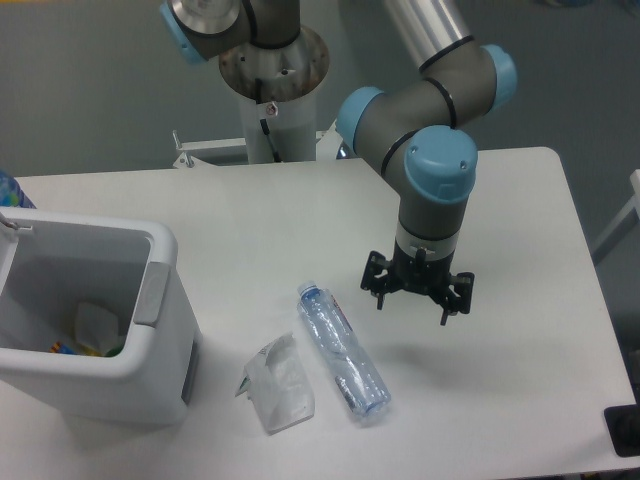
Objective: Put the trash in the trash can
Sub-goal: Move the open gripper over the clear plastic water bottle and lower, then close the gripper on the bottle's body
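A clear crinkled plastic bottle with a bluish label lies on the white table, cap end toward the back left. A crumpled translucent-white wrapper lies just left of it. The white trash can stands at the front left, with a grey handle panel on its right side and a few items inside. My gripper hangs above the table, right of the bottle and apart from it, fingers pointing down, open and empty.
The arm's base column stands at the back of the table. A blue object shows at the left edge behind the can. A dark object sits at the front right corner.
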{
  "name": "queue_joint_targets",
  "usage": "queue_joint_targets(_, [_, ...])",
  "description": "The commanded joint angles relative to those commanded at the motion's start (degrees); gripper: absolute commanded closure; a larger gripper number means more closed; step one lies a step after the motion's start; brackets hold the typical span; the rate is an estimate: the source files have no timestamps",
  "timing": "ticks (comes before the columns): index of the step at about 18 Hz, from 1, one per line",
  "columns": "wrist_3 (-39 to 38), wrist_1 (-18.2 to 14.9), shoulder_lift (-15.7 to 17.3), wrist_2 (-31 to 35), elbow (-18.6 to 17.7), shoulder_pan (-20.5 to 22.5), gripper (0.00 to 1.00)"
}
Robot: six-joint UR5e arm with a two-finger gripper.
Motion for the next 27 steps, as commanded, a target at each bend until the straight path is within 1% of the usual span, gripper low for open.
queue_joint_targets(3, [-2.0, 0.8, -1.2, 0.0, 0.1, -1.1, 0.0])
queue_joint_targets(6, [-7.6, 0.8, -2.5, 0.1, 1.4, -1.5, 0.0])
queue_joint_targets(8, [-12.3, 0.7, -4.7, 0.5, 4.1, -3.1, 0.0])
queue_joint_targets(12, [-21.8, 0.6, -9.3, 0.9, 9.8, -4.5, 0.0])
queue_joint_targets(14, [-24.2, 0.3, -11.3, 2.5, 12.5, -5.7, 0.0])
queue_joint_targets(15, [-24.3, 0.1, -12.1, 4.5, 13.2, -6.2, 0.0])
queue_joint_targets(17, [-24.3, 0.0, -13.5, 8.5, 14.1, -7.7, 0.0])
queue_joint_targets(18, [-24.3, 0.0, -14.0, 9.2, 14.3, -8.0, 0.0])
queue_joint_targets(24, [-26.2, -0.3, -15.1, 10.1, 14.4, -9.5, 0.0])
queue_joint_targets(27, [-26.2, -1.7, -15.1, 10.9, 13.9, -9.7, 0.0])
